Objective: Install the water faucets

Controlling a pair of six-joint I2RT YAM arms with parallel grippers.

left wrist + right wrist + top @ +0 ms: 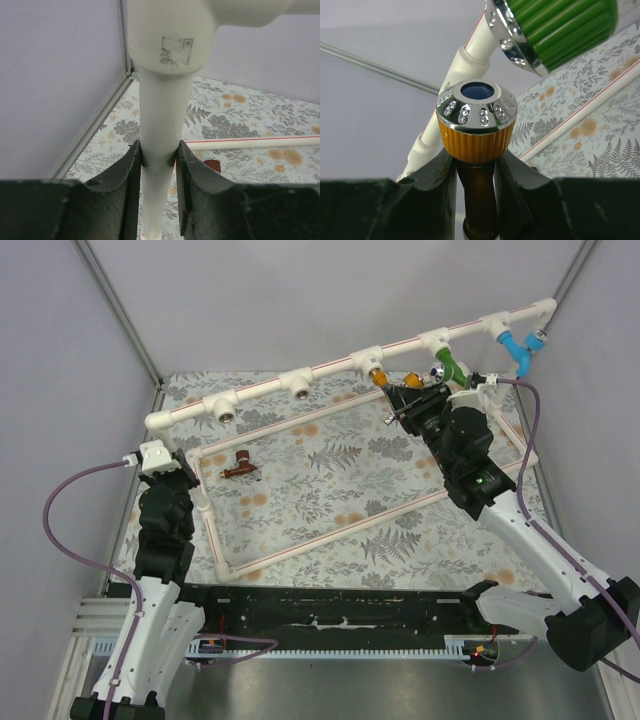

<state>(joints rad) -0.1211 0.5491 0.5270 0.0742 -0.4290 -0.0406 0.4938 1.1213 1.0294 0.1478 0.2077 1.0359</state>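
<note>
The orange-yellow water faucet (378, 373) hangs from a tee of the raised white pipe (330, 365). In the right wrist view its ribbed orange knob with a silvery cap (476, 120) sits just above my right gripper (476, 162). Those jaws press on the dark stem below the knob. The dark reddish-brown faucet (240, 468) lies loose on the patterned table, and a bit of it shows past the left fingers (212, 165). My left gripper (159, 150) is shut on the upright white post (160, 105) at the frame's left end (160, 455).
A green tap (447, 365) (560, 25) and a light blue tap (520, 348) sit on the pipe to the right of the orange one. Two bare tee outlets (300, 390) (227, 415) face forward. A low pipe rectangle (330, 540) lies on the table.
</note>
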